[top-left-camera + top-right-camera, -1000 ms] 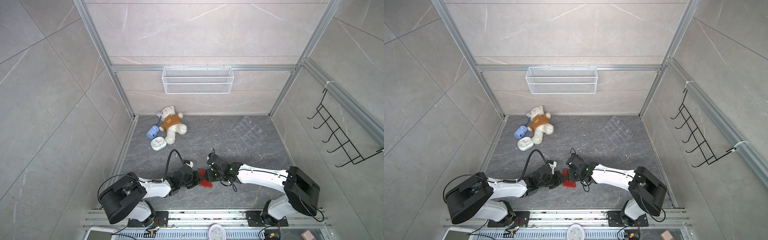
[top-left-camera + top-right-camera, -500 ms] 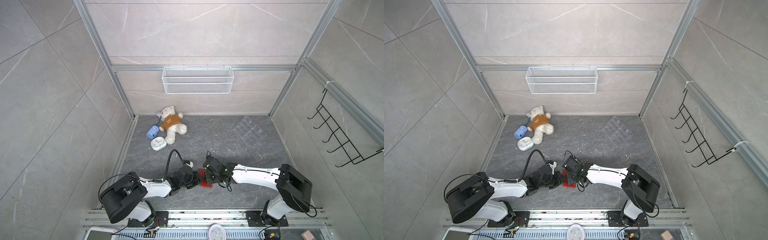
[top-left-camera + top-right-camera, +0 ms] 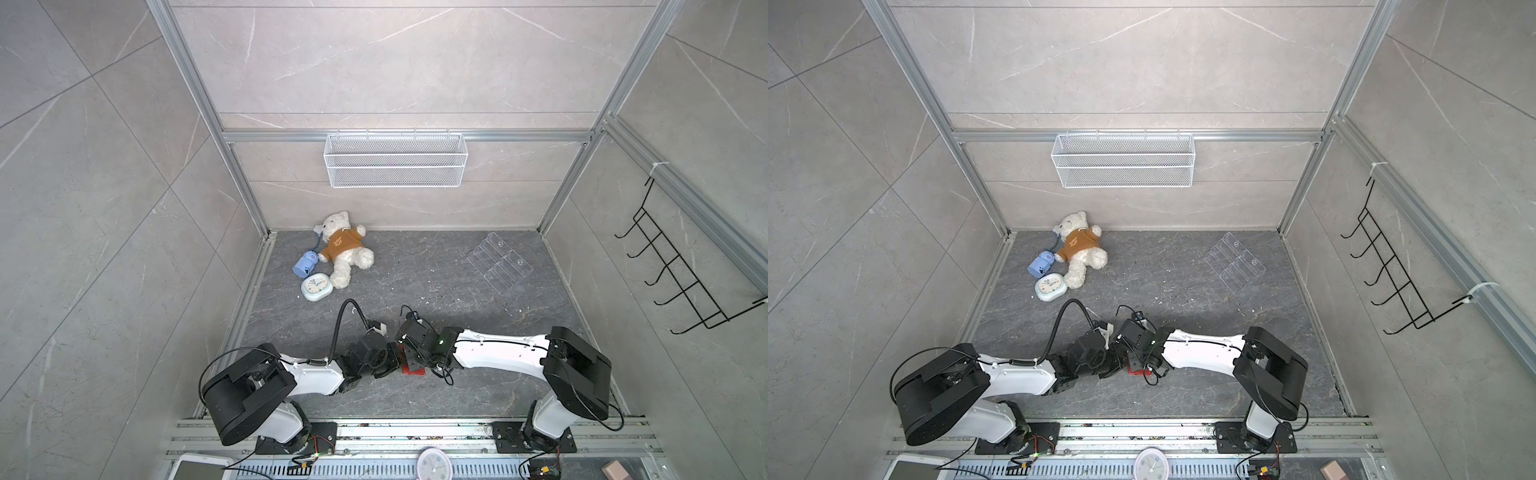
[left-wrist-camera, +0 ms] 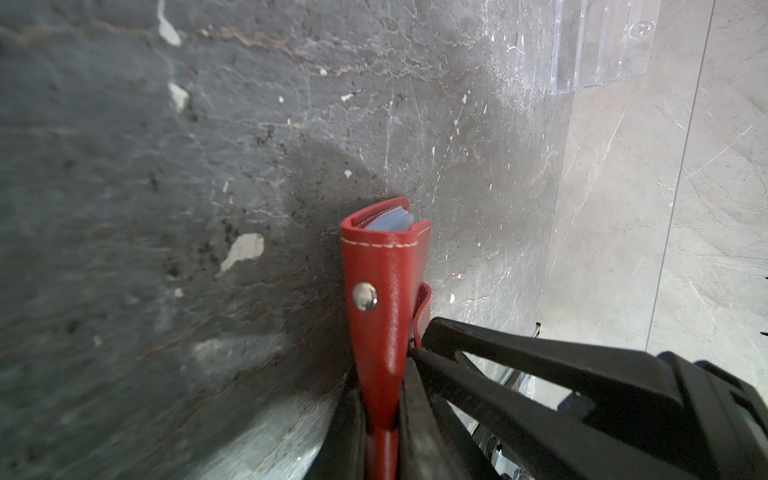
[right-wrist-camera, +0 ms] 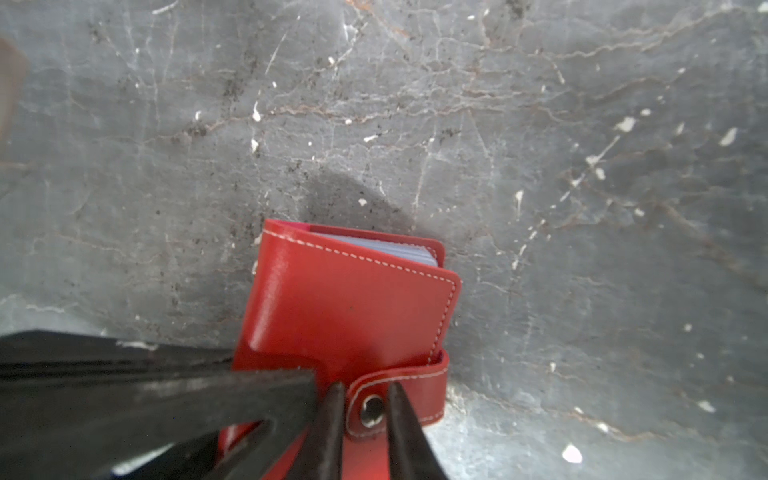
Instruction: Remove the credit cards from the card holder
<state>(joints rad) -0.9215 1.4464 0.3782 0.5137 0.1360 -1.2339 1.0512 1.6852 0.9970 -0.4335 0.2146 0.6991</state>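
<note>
red card holder folded (white stitching, silver snap).

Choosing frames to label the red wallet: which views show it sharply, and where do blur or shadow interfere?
Left wrist view: the card holder is crisp at its stitched end, smeared nearest the lens. Right wrist view: softer, its snap tab blurred, a shadow on the floor behind. In both top views: evenly lit, only a red sliver of it visible.
</note>
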